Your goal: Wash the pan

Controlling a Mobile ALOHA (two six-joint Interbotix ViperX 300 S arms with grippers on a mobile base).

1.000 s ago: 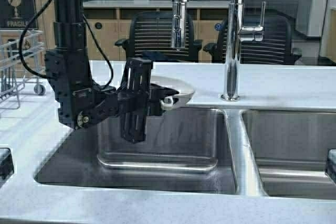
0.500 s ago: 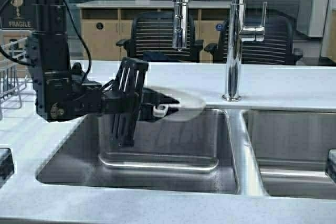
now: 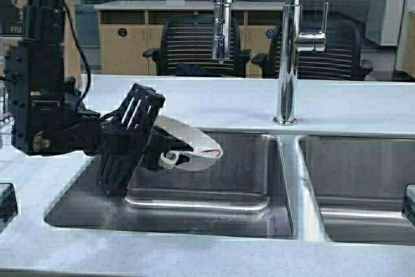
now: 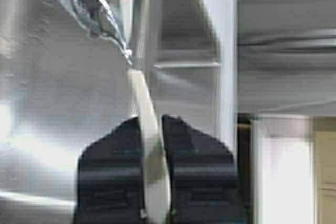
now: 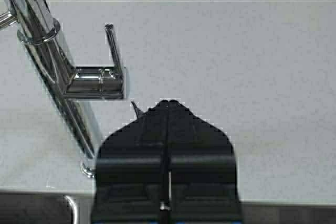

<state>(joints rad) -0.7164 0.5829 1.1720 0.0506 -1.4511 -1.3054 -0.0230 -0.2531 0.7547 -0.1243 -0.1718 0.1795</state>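
The cream-white pan (image 3: pixel 194 146) hangs tilted over the left sink basin (image 3: pixel 220 183), with a reddish smear at its lower rim. My left gripper (image 3: pixel 166 152) is shut on the pan near its stubby handle, at the basin's left side. In the left wrist view the pan's thin pale edge (image 4: pixel 143 98) runs out from between the shut fingers of the left gripper (image 4: pixel 153 125). My right gripper (image 5: pixel 168 104) is shut and empty, held above the counter beside the faucet lever (image 5: pixel 111 45). It is partly in the high view, at the top right corner.
The tall chrome faucet (image 3: pixel 287 50) stands behind the divider between the two basins, its spray head (image 3: pixel 222 27) hanging above the left basin. The right basin (image 3: pixel 363 176) lies to the right. A wire dish rack stands at the far left edge.
My left arm has swung left and down with the pan. The pan has gone from the back counter edge into the left basin and now tilts downward.
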